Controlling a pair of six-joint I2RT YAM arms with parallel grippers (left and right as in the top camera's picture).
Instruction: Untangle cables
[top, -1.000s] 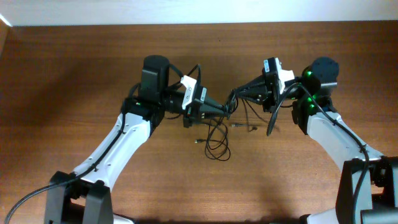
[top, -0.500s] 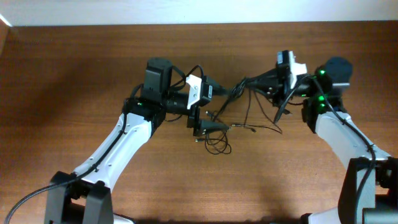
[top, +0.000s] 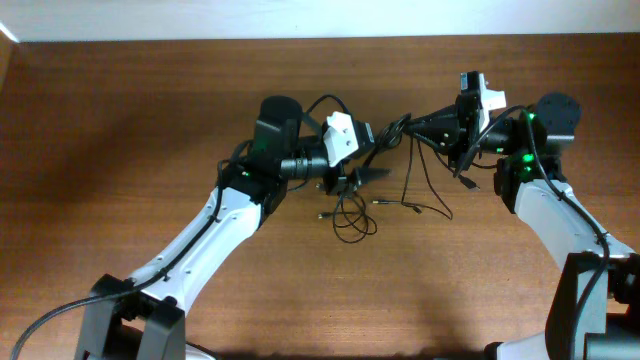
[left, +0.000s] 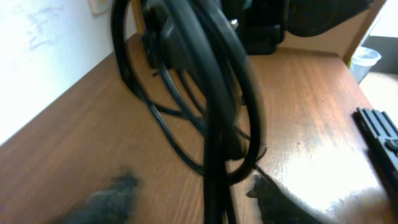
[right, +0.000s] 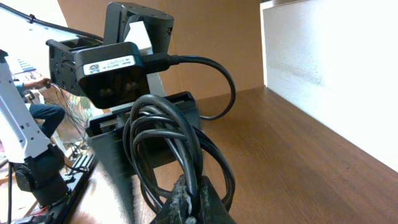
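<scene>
With the cables (right: 163, 134) pinched tight by the right end effector (right: 189, 204), loops trailing onto the surface (top: 150, 120), and the left end effector (top: 363, 177) partly open, knots could be pulled tighter by any tug.

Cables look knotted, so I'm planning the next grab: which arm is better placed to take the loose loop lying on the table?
Left. The left tool hangs just above that loop with its jaws apart. The right tool is farther off and shut on a bundle of cables.
</scene>
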